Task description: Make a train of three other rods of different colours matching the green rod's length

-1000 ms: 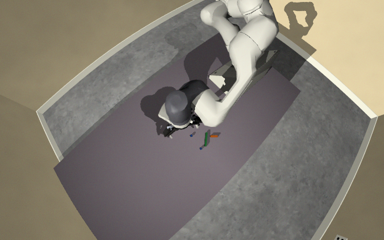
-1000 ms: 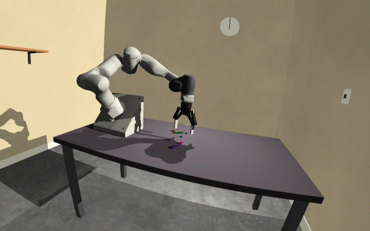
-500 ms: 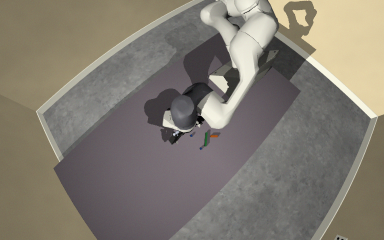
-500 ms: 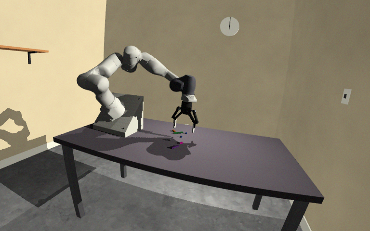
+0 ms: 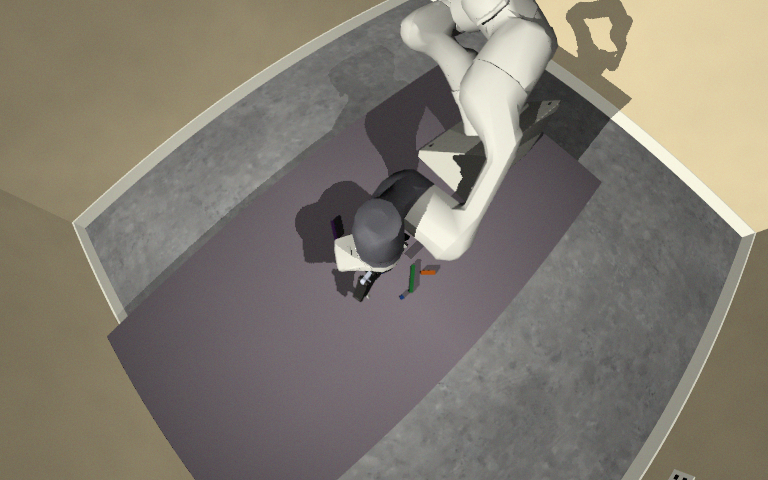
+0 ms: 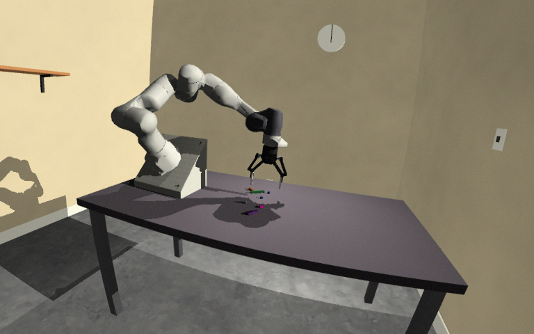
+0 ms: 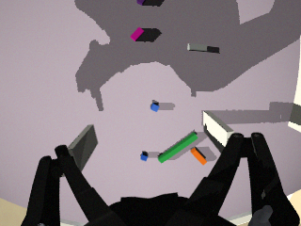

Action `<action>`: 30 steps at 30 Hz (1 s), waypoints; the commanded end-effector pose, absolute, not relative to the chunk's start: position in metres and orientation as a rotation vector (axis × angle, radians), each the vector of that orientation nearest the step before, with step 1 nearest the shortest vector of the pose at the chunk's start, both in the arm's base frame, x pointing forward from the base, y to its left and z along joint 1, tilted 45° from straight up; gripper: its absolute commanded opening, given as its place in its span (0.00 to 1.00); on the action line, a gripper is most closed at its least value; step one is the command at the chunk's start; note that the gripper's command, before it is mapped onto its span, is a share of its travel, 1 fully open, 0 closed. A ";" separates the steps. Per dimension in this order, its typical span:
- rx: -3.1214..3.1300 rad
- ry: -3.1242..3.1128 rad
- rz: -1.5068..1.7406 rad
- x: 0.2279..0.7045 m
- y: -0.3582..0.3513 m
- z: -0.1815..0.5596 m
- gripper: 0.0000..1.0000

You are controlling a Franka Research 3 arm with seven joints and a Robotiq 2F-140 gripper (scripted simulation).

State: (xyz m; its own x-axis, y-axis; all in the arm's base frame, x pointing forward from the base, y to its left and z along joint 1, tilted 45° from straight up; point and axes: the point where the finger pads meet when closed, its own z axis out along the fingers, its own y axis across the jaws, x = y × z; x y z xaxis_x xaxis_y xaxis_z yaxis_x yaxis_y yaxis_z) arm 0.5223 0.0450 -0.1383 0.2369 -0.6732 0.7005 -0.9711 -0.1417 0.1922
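Here, 1 wide-open claw hangs above the tabletop, its fingers apart, nothing between them. The wrist view shows 2 blue rods near the green rod: 1 just beside its end, 1 farther off. The orange rod lies just beside it; magenta and grey rods lie well apart from it, both hidden overhead. The dusky purple surface stands in a tan-walled room, a clock above.
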 end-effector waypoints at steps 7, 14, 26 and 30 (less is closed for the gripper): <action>2.060 -1.203 0.492 0.522 0.058 -0.147 1.00; 2.123 -1.063 0.434 0.520 0.067 -0.153 1.00; 2.220 -0.800 0.329 0.518 0.085 -0.162 1.00; 2.244 -0.719 0.297 0.517 0.091 -0.165 1.00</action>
State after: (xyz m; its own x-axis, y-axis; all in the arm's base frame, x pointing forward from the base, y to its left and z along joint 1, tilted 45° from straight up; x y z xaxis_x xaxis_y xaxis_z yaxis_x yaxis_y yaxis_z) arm 0.5153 0.0856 -0.1631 0.7206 -0.4870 0.4935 -0.6932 -0.4891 0.5294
